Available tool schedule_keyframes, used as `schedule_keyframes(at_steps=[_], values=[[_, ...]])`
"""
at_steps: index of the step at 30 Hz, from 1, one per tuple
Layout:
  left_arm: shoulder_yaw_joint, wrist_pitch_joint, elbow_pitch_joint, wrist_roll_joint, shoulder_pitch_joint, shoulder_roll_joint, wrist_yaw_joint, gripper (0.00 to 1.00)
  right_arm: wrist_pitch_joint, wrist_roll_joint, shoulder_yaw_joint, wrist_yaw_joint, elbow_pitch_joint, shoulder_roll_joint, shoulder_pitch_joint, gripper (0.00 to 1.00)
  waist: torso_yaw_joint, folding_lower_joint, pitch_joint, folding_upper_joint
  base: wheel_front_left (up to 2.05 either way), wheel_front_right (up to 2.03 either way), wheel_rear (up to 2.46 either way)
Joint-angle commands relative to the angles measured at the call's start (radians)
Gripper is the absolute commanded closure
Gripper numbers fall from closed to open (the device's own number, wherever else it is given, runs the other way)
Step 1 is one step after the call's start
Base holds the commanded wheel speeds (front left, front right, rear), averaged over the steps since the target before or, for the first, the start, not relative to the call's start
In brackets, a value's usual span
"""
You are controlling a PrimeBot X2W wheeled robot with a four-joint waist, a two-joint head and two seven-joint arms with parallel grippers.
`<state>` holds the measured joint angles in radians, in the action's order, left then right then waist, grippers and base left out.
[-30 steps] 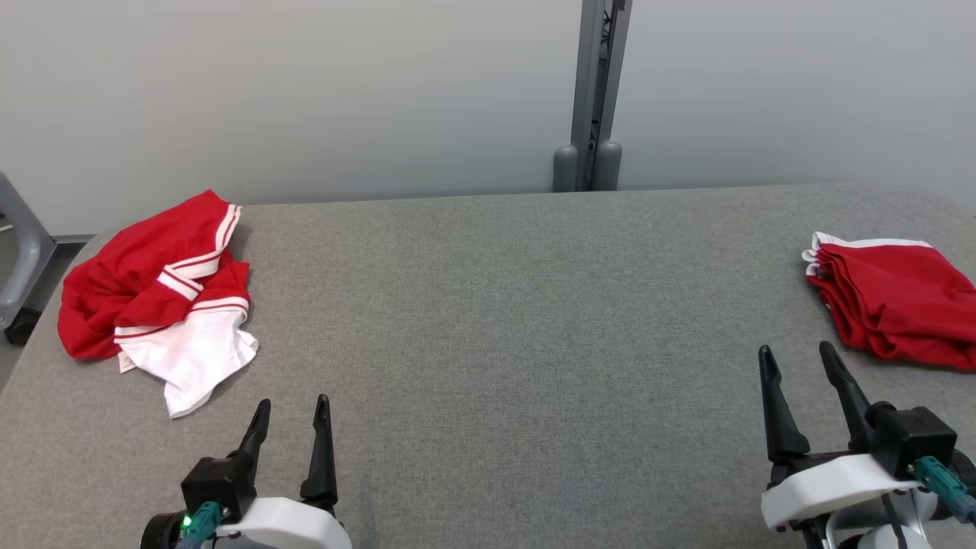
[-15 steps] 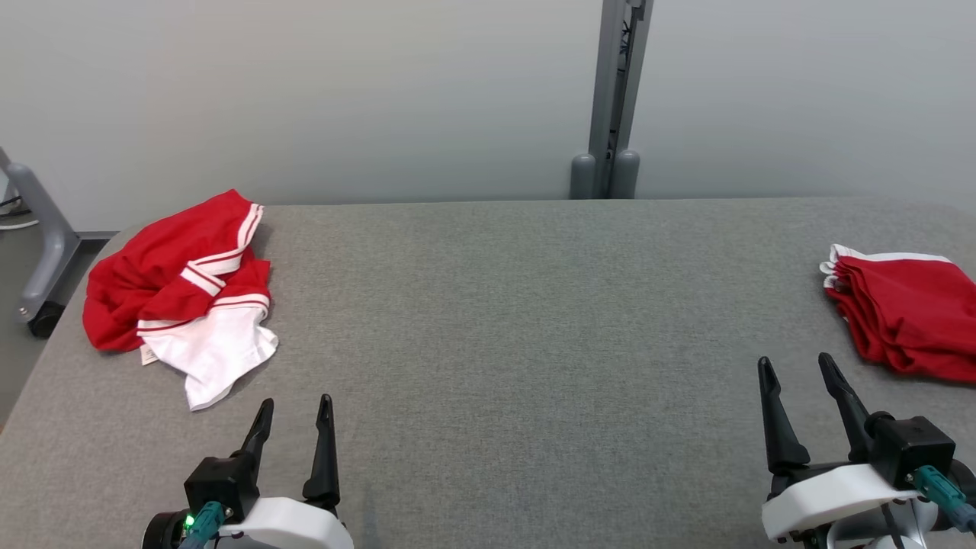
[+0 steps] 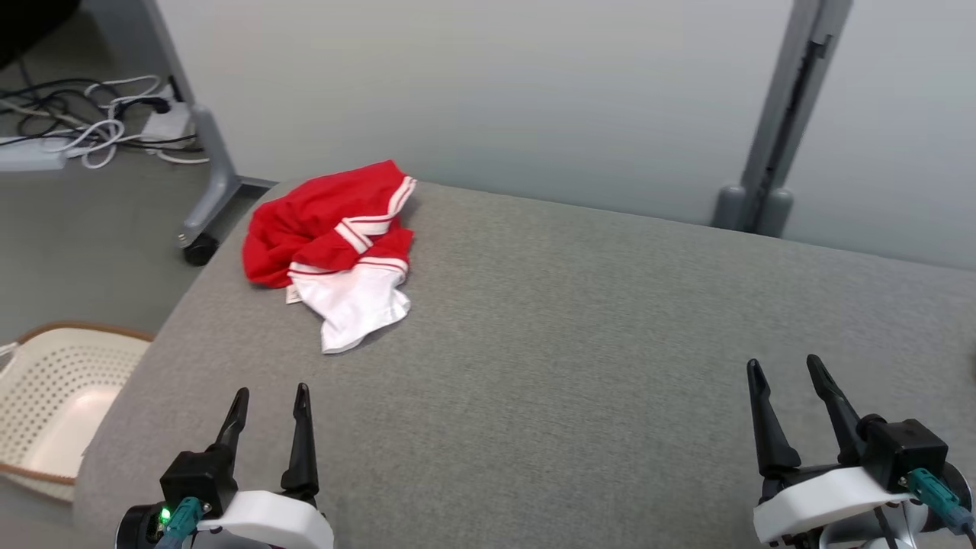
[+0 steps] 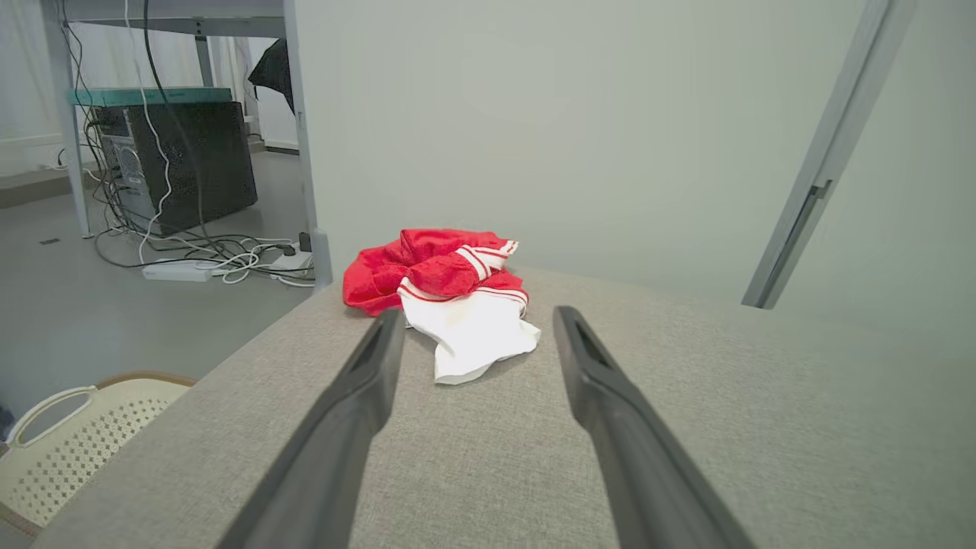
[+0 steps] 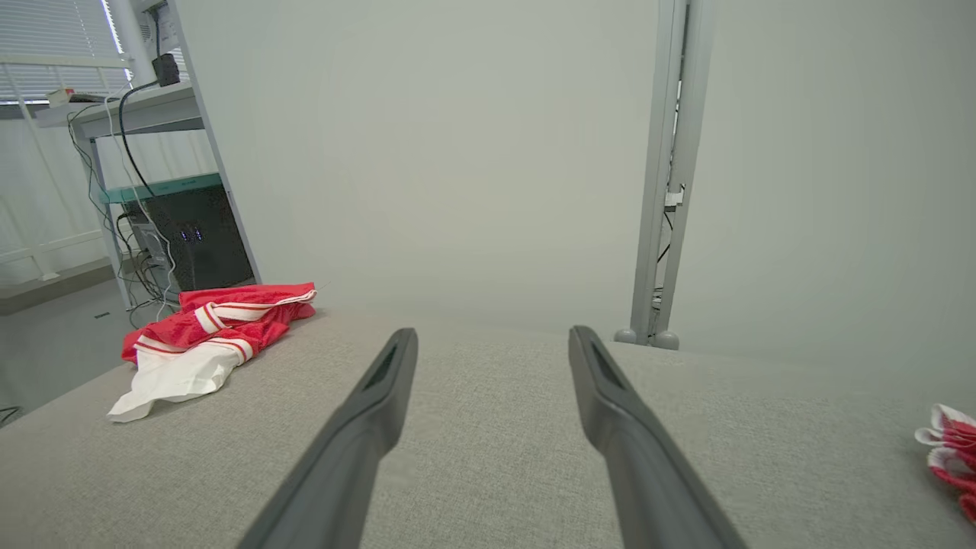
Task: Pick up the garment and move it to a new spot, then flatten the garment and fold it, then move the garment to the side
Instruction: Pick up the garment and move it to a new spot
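Grey padded desk [image 3: 579, 320], and nothing looks started yet.
The red-and-white garment [image 3: 335, 244] lies crumpled at the desk's far left corner, untouched; left hand [image 3: 272, 390] and right hand [image 3: 784, 363] hover at the near edge, fingers spread, empty. Pickup, flattening, folding and moving aside all remain.

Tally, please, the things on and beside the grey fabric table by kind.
Crumpled red-and-white fabric garment: 1
Pile of folded red-and-white garments: 1
Cream perforated plastic basket: 1
Dark two-fingered robot hands: 2, left hand and right hand
Total: 5
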<state>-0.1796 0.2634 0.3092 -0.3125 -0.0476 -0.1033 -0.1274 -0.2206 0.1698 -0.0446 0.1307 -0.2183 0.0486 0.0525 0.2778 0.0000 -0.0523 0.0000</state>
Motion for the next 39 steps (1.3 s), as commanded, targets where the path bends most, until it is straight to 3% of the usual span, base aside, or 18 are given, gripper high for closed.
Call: schedule_keyframes(at_steps=[1,7,14,22,30,39], values=[[0.006,0.002,-0.005,0.003,0.003,-0.007,-0.005,0.0,-0.007,0.007,-0.002,0.0,-0.002,0.004,0.002,0.0,0.09,0.0,-0.005,0.0,0.0,0.0,0.0],[0.017,0.002,-0.023,0.0,0.022,-0.017,-0.009,0.0,-0.01,0.017,-0.021,0.0,-0.007,0.004,0.01,0.0,0.208,0.0,-0.002,0.0,0.0,0.0,0.0],[0.059,0.002,-0.082,-0.01,0.056,-0.008,-0.031,0.0,-0.003,0.011,-0.077,0.0,-0.02,0.005,0.079,0.0,0.239,0.0,0.041,0.0,0.0,0.0,0.0],[0.069,0.002,-0.096,-0.001,0.075,0.005,-0.025,0.0,-0.01,0.003,-0.083,0.0,-0.041,0.005,0.103,0.0,0.247,0.0,0.055,0.0,0.0,0.0,0.0],[0.026,-0.031,-0.049,0.01,-0.018,-0.026,0.033,0.0,-0.013,-0.029,-0.006,0.0,-0.013,0.005,0.069,0.0,0.25,0.0,0.081,0.0,0.0,0.0,0.0],[0.061,-0.059,-0.028,-0.009,-0.244,-0.108,0.087,0.0,0.036,-0.095,0.025,0.0,0.081,0.006,0.111,0.0,0.159,0.0,0.213,0.0,0.0,0.0,0.0]])
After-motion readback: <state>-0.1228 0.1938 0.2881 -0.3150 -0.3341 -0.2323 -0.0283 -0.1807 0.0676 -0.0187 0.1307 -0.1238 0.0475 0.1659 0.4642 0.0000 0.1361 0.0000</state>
